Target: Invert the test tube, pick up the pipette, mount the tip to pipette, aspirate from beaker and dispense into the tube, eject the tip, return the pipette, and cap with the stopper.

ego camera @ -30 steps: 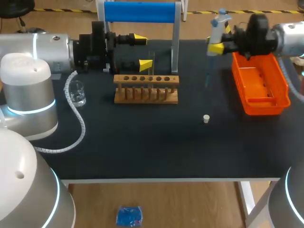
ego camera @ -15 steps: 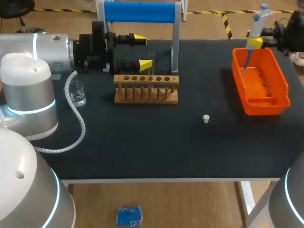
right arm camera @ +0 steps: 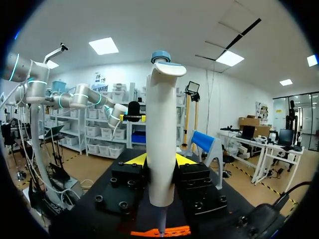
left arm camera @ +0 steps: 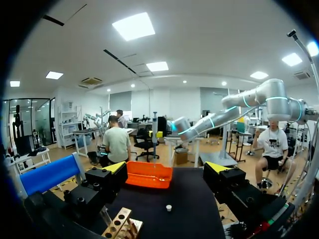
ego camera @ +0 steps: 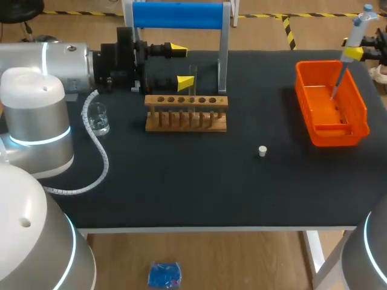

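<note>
Over the last second the right arm has carried the pipette (ego camera: pixel 355 30) from the upper middle of the head view to its upper right corner. The pipette's tip now hangs over the orange tray (ego camera: pixel 335 139). The right end effector (right arm camera: pixel 160 160) is clamped on the pipette body. The left end effector (ego camera: pixel 181 64) stands wide and empty, upper left of centre, beside the test tube (ego camera: pixel 193 75) in the wooden rack (ego camera: pixel 186 115). Tip ejection is probably next. The stopper (ego camera: pixel 262 151) lies on the worktop (ego camera: pixel 181 181), so capping is not yet done.

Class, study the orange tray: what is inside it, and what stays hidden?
The pipette, held by the right gripper, points its thin lower end down into the orange tray. The tray's near wall hides part of its floor.
</note>
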`<state>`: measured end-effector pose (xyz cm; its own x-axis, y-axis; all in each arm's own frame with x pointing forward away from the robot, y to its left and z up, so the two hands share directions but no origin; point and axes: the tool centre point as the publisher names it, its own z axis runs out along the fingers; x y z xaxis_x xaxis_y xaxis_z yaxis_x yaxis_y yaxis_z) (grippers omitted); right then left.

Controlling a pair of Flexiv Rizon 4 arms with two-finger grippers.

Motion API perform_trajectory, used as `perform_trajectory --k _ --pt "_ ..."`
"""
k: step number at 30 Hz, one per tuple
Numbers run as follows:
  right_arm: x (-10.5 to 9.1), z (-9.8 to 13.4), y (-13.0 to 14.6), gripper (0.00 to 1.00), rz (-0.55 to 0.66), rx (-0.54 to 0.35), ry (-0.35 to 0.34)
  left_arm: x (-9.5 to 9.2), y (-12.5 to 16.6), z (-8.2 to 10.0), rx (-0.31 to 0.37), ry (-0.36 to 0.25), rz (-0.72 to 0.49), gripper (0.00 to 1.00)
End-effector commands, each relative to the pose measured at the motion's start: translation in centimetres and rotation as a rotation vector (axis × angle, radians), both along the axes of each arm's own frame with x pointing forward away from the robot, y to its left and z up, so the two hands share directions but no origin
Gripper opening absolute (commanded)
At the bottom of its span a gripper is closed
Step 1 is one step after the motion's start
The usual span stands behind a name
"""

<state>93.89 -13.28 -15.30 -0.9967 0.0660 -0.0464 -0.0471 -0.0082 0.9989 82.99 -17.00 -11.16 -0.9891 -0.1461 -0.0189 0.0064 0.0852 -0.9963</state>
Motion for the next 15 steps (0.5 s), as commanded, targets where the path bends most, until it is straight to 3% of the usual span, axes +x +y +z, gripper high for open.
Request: perform_trajectory --k 1,15 --pt "0.8 -0.4 -1.3 0.00 0.047 0.005 0.004 -0.1 -0.1 -0.1 -0.004 -0.003 0.004 1.00" --pt "1.1 -2.0 -2.8 0.00 0.065 0.020 0.021 -0.1 -0.1 -0.1 -0.004 -0.003 0.004 1.00"
